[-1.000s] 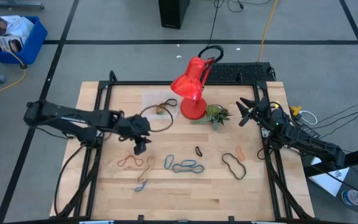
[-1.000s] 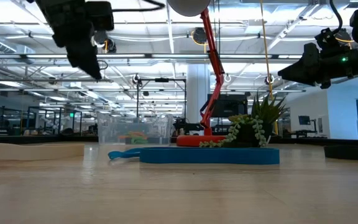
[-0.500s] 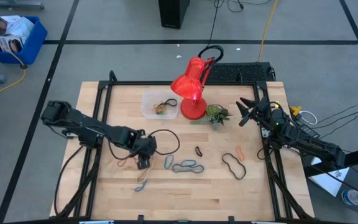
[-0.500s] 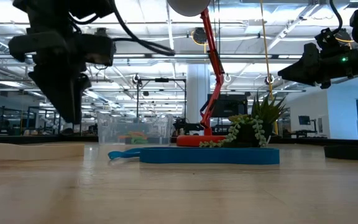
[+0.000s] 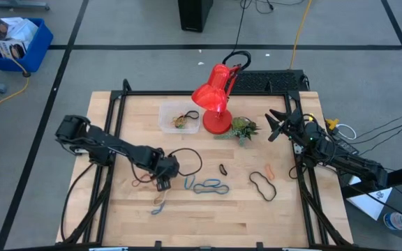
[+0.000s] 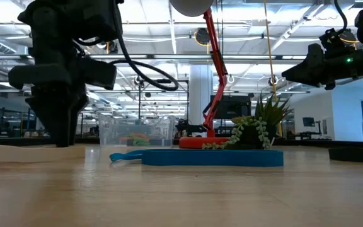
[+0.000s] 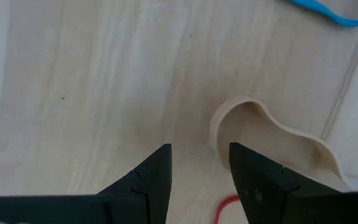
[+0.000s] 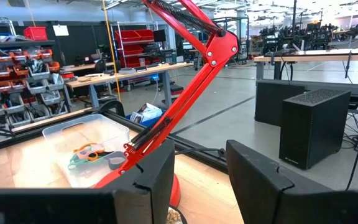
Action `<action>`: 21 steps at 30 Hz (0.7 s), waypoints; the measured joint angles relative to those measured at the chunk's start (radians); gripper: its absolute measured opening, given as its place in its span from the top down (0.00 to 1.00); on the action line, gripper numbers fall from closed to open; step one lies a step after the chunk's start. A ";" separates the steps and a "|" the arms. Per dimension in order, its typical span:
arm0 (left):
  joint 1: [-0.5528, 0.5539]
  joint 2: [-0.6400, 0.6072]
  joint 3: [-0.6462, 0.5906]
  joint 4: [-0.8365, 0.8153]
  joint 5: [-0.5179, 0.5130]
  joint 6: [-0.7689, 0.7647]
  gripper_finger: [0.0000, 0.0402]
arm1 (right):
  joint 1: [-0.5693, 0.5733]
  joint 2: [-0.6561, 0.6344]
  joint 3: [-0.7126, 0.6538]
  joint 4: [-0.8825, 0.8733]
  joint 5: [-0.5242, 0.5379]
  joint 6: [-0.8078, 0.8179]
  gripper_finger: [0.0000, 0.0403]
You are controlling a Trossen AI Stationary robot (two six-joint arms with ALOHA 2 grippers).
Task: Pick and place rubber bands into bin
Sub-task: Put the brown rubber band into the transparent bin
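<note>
Tan floppy rubber band (image 7: pixel 272 134) lies flat on the wooden desk (image 5: pixel 187 223) under the spread left gripper (image 7: pixel 199 163); thin, light, prob. slippery, so pinch one strand. Right gripper (image 8: pixel 199 163) spread, idle.

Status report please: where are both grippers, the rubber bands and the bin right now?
Left gripper low over table, jaws open, empty, beside tan band. Right gripper parked at table's right edge, jaws open. Bin by red lamp, some bands inside; others loose on the table. Nothing blocking.
</note>
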State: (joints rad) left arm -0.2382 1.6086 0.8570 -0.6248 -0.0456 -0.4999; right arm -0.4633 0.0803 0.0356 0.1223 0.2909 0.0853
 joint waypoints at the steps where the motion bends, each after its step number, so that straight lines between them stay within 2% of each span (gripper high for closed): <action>1: 0.000 0.005 0.000 0.000 0.000 0.000 0.59 | 0.000 0.000 0.000 0.000 0.000 0.000 0.65; 7: 0.000 0.009 0.000 0.011 0.000 -0.012 0.59 | 0.000 0.000 0.000 0.000 0.000 0.000 0.65; 10: 0.000 0.009 0.000 0.040 0.000 -0.011 0.62 | 0.000 0.000 0.000 0.000 0.000 0.000 0.65; 21: 0.000 0.009 0.000 0.122 0.016 -0.003 0.97 | 0.000 0.000 0.000 0.000 0.000 0.000 0.65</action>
State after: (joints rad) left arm -0.2382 1.6180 0.8574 -0.5030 -0.0292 -0.5026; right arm -0.4633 0.0803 0.0355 0.1219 0.2909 0.0852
